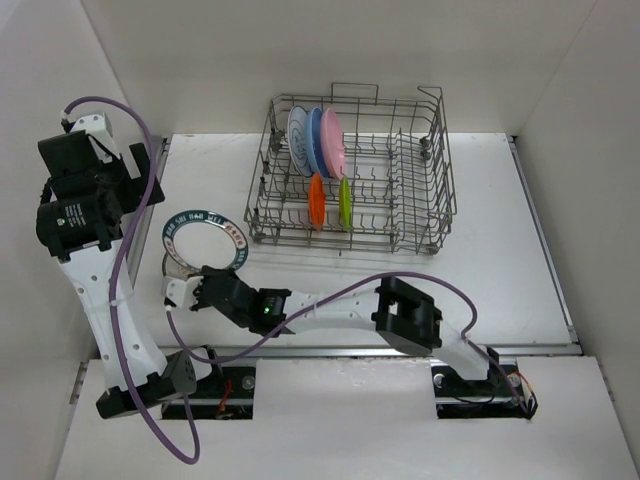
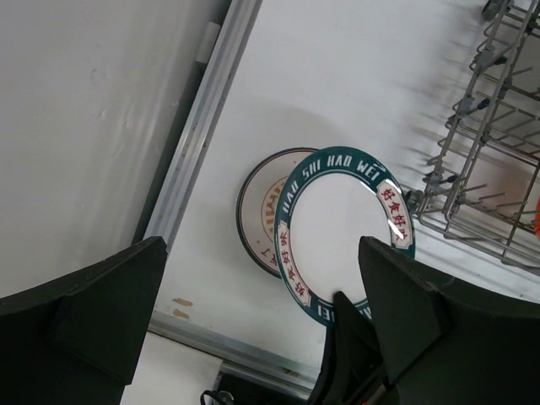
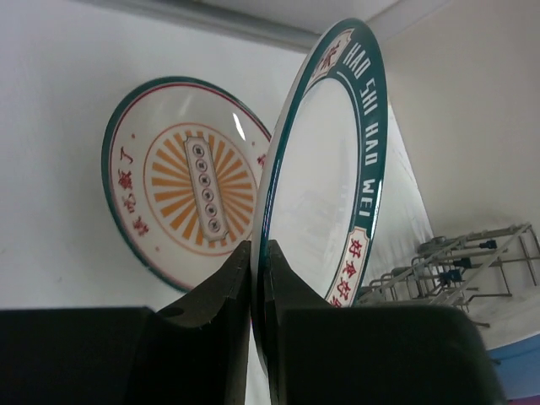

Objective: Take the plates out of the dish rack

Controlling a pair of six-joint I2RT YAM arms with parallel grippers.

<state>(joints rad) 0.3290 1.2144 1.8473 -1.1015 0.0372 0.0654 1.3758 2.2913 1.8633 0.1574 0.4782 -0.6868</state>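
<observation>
Right pincer (image 3: 256, 253), clamped on the green-rimmed plate (image 3: 325, 169) left of the rack (image 1: 430, 170), should lay it flat onto the sunburst plate (image 3: 181, 177) before opening; left pincer (image 2: 257, 337) gapes empty.

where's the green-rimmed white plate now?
Green-rimmed white plate: top view, left of the grey wire dish rack, pinched tilted in the right gripper above an orange-sunburst plate.

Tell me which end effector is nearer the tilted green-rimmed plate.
Right. The right end effector grips the tilted green-rimmed plate by its edge; the left end effector hovers open above it, apart.
</observation>
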